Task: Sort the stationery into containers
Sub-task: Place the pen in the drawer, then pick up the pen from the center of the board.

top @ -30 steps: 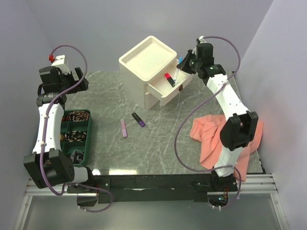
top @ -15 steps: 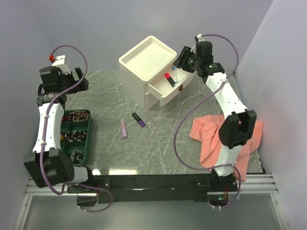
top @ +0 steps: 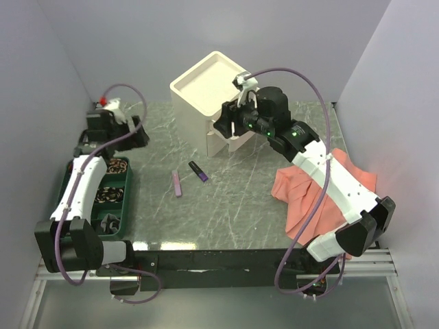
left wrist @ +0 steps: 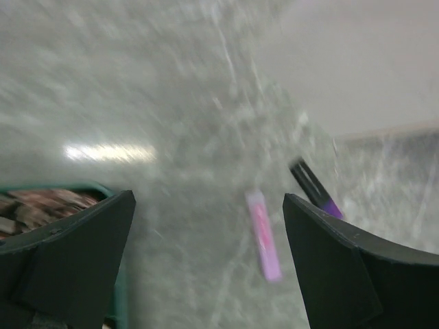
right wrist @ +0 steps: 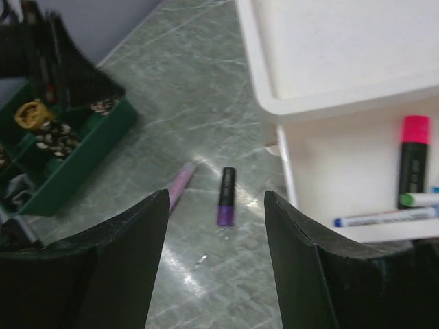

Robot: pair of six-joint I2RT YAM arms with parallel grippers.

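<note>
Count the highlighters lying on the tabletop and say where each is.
2. The lilac highlighter lies mid-table; the purple highlighter lies just right of it, nearer the drawer box. More may be hidden behind the right arm.

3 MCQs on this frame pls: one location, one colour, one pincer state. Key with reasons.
1. The lilac highlighter and the purple highlighter lie:
A) in a tray
B) on a cloth
C) on the bare table

2. The black marker in the open drawer has a cap that is:
A) red
B) yellow
C) white

3. The right pincer is:
A) shut on a pen
B) open and empty
C) shut on a highlighter

Key:
1 C: both rest directly on the marbled top.
2 A: the right wrist view shows a bright red cap on the black body.
3 B: its fingers stand wide apart and grip nothing.
</note>
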